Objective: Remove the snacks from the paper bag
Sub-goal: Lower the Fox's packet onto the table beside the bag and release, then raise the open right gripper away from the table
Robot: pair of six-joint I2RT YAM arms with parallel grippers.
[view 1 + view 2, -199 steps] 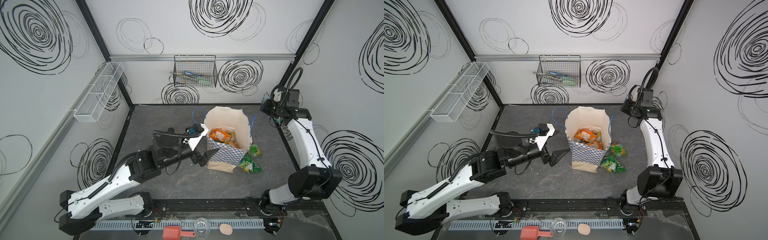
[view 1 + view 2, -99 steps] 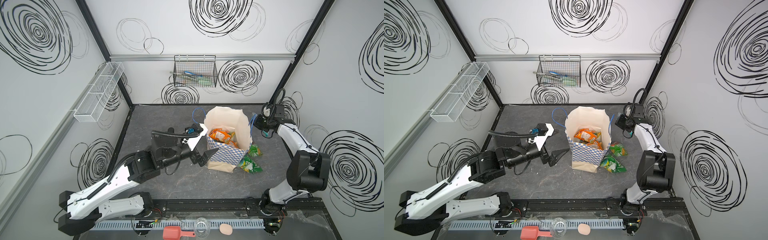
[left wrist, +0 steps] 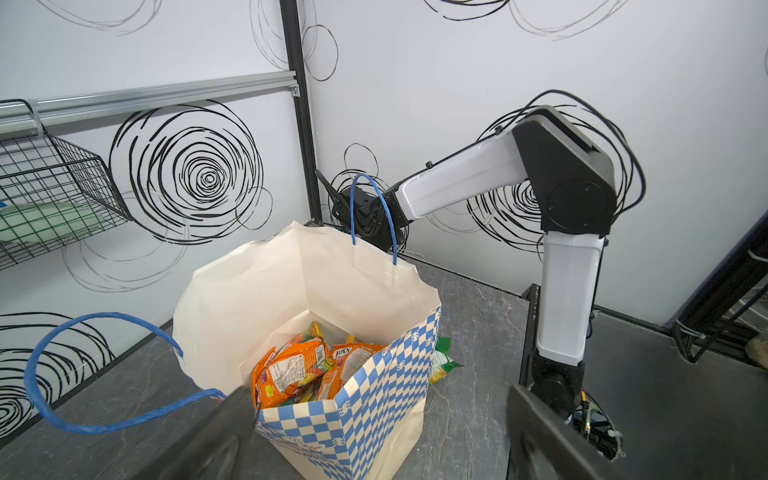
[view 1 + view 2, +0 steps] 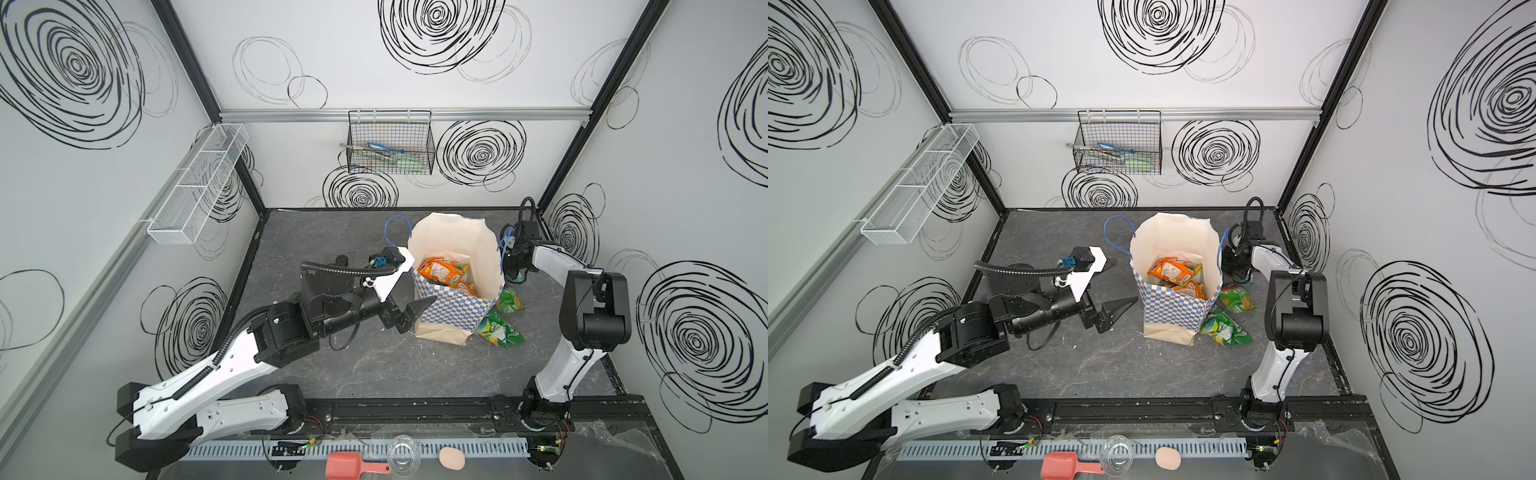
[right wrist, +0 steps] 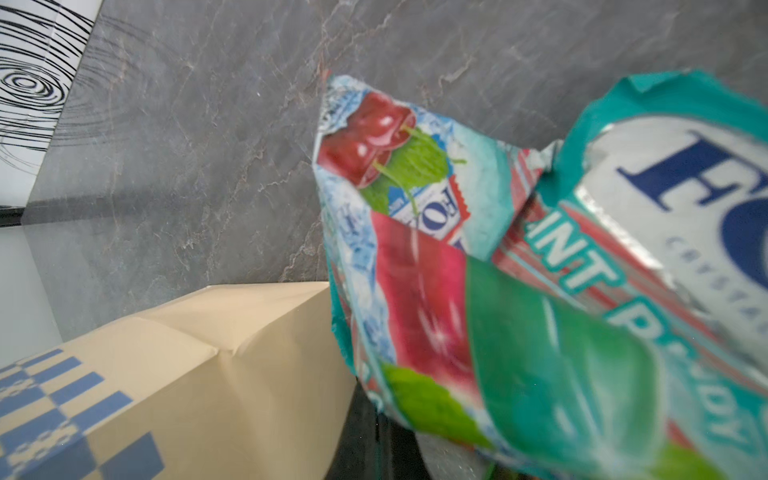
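The paper bag (image 4: 451,316) (image 4: 1173,309) (image 3: 374,399) stands upright and open mid-table, its tan side also in the right wrist view (image 5: 187,374). Orange snacks (image 4: 440,270) (image 4: 1173,270) (image 3: 291,370) lie inside it. Two green packets (image 4: 498,330) (image 4: 1225,330) lie on the table by its right side. My left gripper (image 4: 1125,280) (image 3: 384,415) is open at the bag's left wall, with nothing between its fingers (image 3: 232,415). My right gripper (image 4: 516,276) (image 4: 1239,274) hangs low beside the bag's far right side, shut on a teal-and-red "FOX'S" packet (image 5: 498,291) that hides its fingers.
A black wire basket (image 4: 390,145) hangs on the back wall and a white mesh shelf (image 4: 199,187) on the left wall. The bag's blue cord handles (image 4: 395,228) stick out. A pink scoop (image 4: 353,467), clear cup (image 4: 403,459) and peach lump (image 4: 451,457) sit at the front rail.
The right arm has swung down from high at the back right to low beside the bag's right side. The left arm has hardly moved.
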